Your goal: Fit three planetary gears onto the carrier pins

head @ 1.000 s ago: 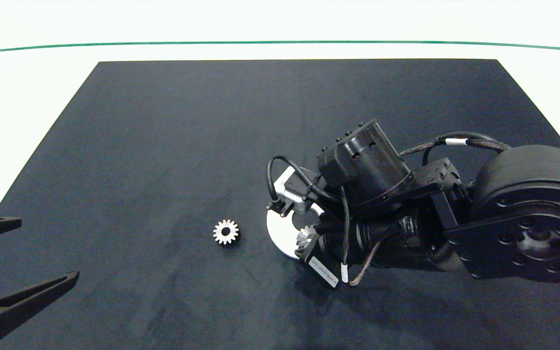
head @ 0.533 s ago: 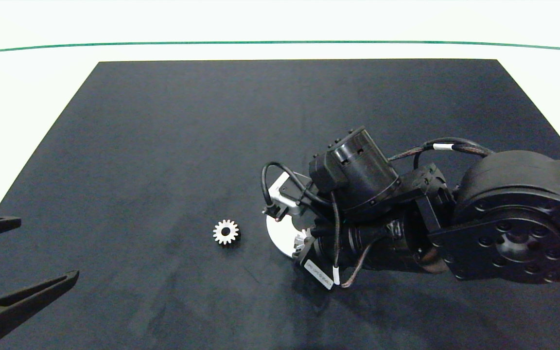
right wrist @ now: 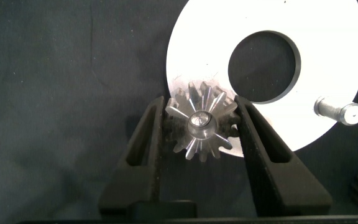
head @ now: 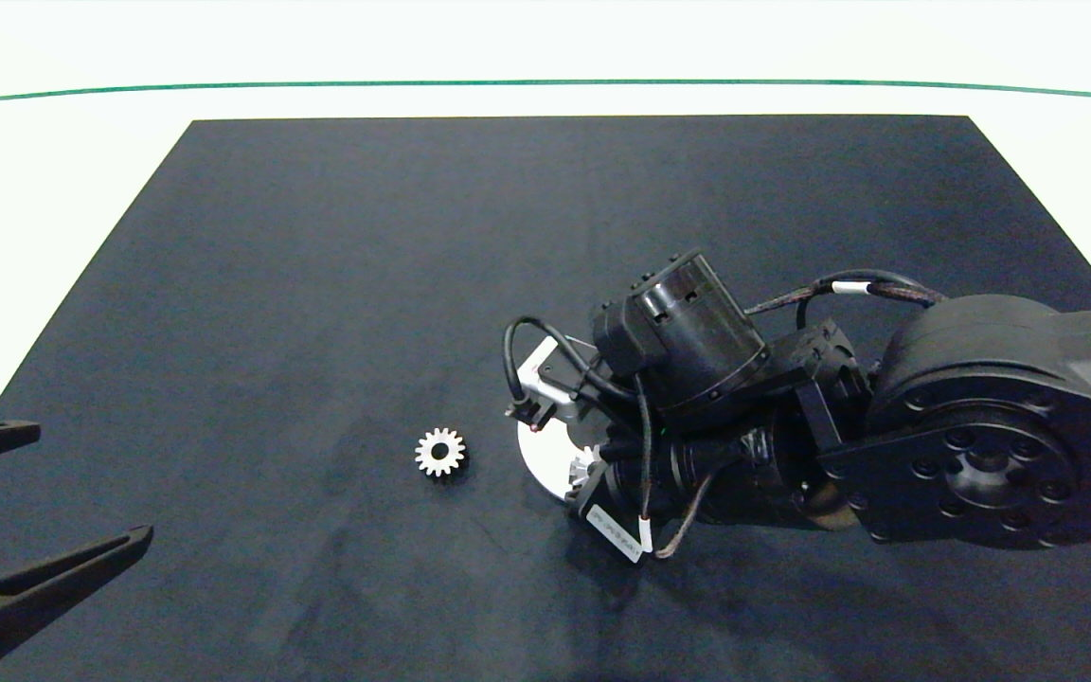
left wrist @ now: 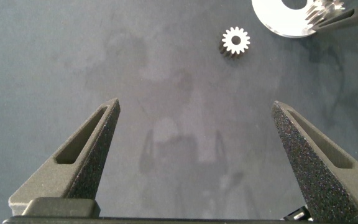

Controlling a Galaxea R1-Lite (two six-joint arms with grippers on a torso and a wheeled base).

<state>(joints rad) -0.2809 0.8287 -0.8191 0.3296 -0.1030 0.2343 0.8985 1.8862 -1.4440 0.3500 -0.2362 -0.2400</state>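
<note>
Right pincer (right wrist: 200,124): its two grey fingers are pinching a silver planetary gear (right wrist: 201,122) by its teeth, low over the rim of the white carrier disc (right wrist: 328,56).
Held gear: its centre hole sits around a carrier pin whose pale top (right wrist: 199,121) shows through it; whether the gear lies flat on the disc cannot be told.
Second pin (right wrist: 340,111): bare, standing on the disc across the large centre hole (right wrist: 265,66) from the right pincer.
Third pin: hidden under the right arm.
Loose gear (head: 439,452): flat on the dark mat (head: 318,284), near the disc on the side away from the right arm, well apart from both pincers.
Left pincer (left wrist: 194,134): spread wide, hovering over bare mat near the counter's edge, the loose gear well ahead of its fingertips.
Counter (head: 81,161): white, showing around the mat.
</note>
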